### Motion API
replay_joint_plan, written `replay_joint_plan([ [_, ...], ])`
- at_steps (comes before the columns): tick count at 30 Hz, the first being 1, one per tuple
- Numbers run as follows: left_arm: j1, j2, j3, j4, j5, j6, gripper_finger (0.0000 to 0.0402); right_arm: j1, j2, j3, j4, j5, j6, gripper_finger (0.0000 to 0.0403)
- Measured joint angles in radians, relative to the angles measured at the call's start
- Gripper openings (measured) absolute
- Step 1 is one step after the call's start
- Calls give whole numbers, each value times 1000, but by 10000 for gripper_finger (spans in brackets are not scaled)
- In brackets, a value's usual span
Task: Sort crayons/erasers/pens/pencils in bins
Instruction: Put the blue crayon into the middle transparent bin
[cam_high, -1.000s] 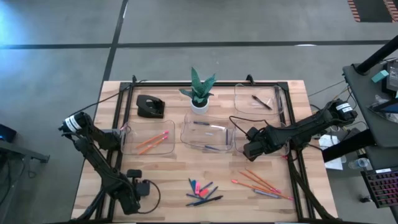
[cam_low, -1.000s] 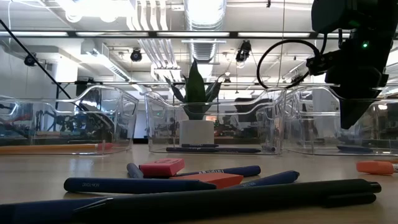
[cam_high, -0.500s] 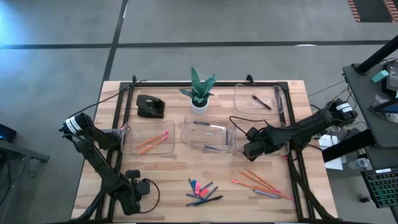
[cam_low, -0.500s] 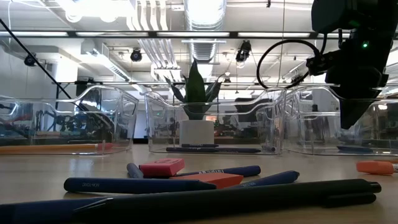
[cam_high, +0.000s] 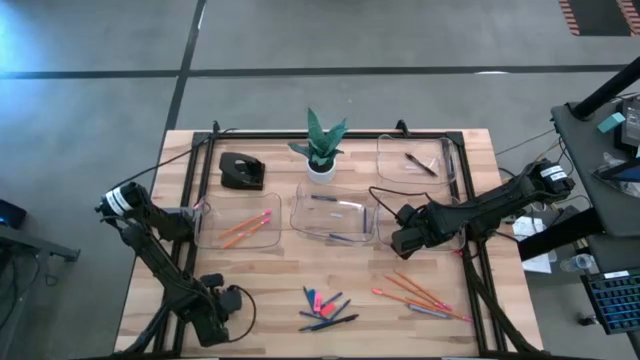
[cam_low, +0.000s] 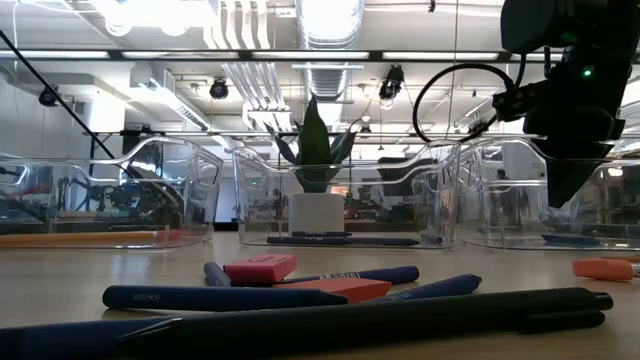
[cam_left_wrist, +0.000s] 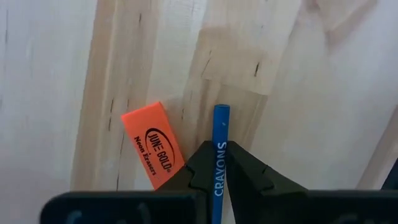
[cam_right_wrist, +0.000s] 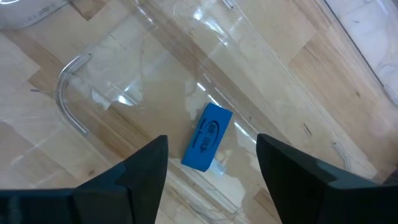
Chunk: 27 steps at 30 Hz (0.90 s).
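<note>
My left gripper (cam_high: 218, 312) stands over the table's front left, pointing down, shut on a blue crayon (cam_left_wrist: 221, 124). An orange eraser (cam_left_wrist: 151, 144) lies flat on the wood beside it. My right gripper (cam_high: 400, 240) hangs open above a clear bin (cam_right_wrist: 68, 93), with a blue eraser (cam_right_wrist: 208, 138) lying flat on the bin's floor. A pile of crayons, erasers and pens (cam_high: 325, 308) lies at the front middle. Orange pencils (cam_high: 420, 295) lie at the front right, and more lie in the left bin (cam_high: 245, 228). My left gripper pinches the crayon's two sides (cam_left_wrist: 219, 163) between its two fingers, and the lettered wrapper shows in the gap. The fingers come from above, pointing down. The crayon's far end (cam_left_wrist: 221, 111) sticks out past the fingertips. Whether it rests on the wood, I cannot tell.
The middle bin (cam_high: 335, 215) holds dark sticks, and the far right bin (cam_high: 412, 160) holds a dark pen. A potted plant (cam_high: 322, 145) and a black desk object (cam_high: 240, 172) stand at the back. Black frame rails run along both table sides.
My left gripper has rolled a little about its own pointing line and sunk slightly over the front left of the table. My right gripper has kept still.
</note>
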<state>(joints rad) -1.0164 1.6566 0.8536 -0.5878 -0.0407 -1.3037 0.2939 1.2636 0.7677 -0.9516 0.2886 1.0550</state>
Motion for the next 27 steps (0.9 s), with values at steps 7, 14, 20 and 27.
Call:
replay_joint_plan([
  [7,1,-8,31,32,-35,1,9,0,0,0,0,0,0,231],
  [14,6,-29,79,65,-221,39,9,0,0,21,-2,0,-8,231],
  [20,51,-34,125,162,-421,224,8,0,0,96,-3,2,-58,231],
  [27,194,-37,133,396,-602,594,8,1,0,202,0,125,-157,228],
])
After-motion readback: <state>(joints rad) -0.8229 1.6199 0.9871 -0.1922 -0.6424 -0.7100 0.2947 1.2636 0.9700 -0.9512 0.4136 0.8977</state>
